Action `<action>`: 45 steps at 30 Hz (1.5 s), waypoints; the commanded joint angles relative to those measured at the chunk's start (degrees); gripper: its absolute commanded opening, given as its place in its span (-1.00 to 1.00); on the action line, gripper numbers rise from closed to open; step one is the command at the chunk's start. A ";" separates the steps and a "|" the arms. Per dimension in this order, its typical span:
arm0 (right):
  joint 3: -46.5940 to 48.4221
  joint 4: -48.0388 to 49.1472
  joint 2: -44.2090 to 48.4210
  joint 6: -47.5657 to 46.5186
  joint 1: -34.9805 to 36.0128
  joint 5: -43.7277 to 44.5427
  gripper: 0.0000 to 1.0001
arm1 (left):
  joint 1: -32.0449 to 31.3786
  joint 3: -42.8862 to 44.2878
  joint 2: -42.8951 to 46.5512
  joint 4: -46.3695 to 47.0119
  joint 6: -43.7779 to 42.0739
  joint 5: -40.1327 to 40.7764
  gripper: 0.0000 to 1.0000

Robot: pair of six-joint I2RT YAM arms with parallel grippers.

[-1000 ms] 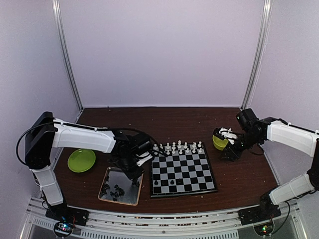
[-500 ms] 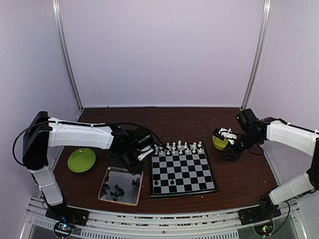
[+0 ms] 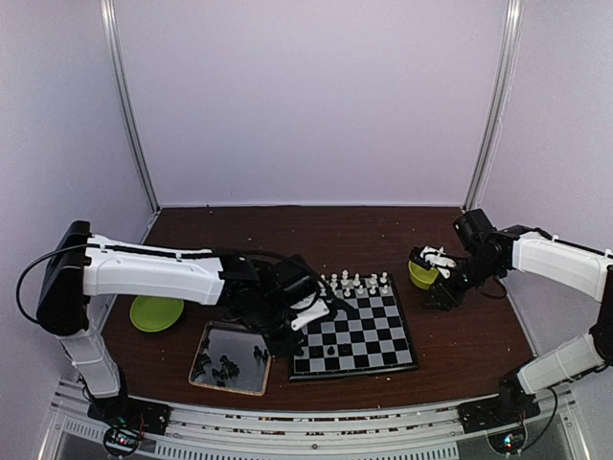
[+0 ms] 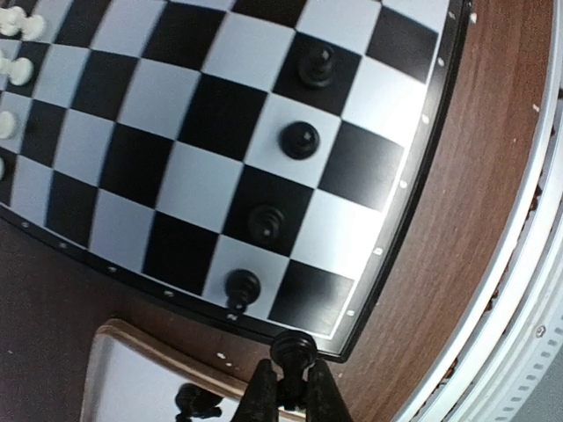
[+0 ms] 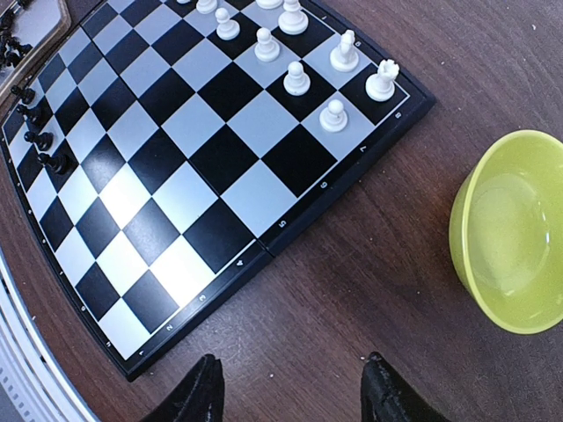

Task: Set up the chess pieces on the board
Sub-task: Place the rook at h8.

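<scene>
Gripping a black piece (image 4: 293, 352) with the left gripper (image 4: 286, 391), jaws closed on it, just over the corner of the board (image 4: 202, 114) next to the tray (image 4: 123, 369). On the board: four black pieces (image 4: 299, 139) along the second row from one edge; opposite, white pieces (image 5: 296, 79), seemingly in two rows. Holding the right gripper (image 5: 290, 387) half open above the table (image 5: 369, 290), near a green bowl (image 5: 510, 229).

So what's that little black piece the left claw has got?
The black piece is tiny, glossy and looks like plastic, with a round head, perhaps a pawn. The left gripper pinches it between both fingers, so its base is hidden. It is right at the rim of the board, by a corner, next to the tray. Whether it touches the board cannot be told.
</scene>
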State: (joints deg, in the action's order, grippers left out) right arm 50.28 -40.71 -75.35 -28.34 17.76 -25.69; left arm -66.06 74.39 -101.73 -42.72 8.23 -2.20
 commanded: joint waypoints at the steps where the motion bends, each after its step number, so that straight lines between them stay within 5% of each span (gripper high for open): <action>1: 1.38 -0.63 -0.32 -0.40 0.34 -0.41 0.07 | -1.91 1.60 -2.07 -1.49 -0.68 -0.96 -1.00; 36: 1.41 -1.03 -0.65 -0.67 0.32 -0.23 0.07 | -3.11 5.04 -9.05 -2.08 0.04 1.35 -0.99; 45: 1.46 -1.13 -0.65 -0.67 0.36 -0.28 0.08 | -3.15 5.07 -8.48 -2.19 0.06 1.09 -0.67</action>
State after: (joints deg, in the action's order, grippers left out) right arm 50.30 -41.01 -75.55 -28.38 17.76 -25.69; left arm -68.86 78.43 -110.15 -44.66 8.47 -1.10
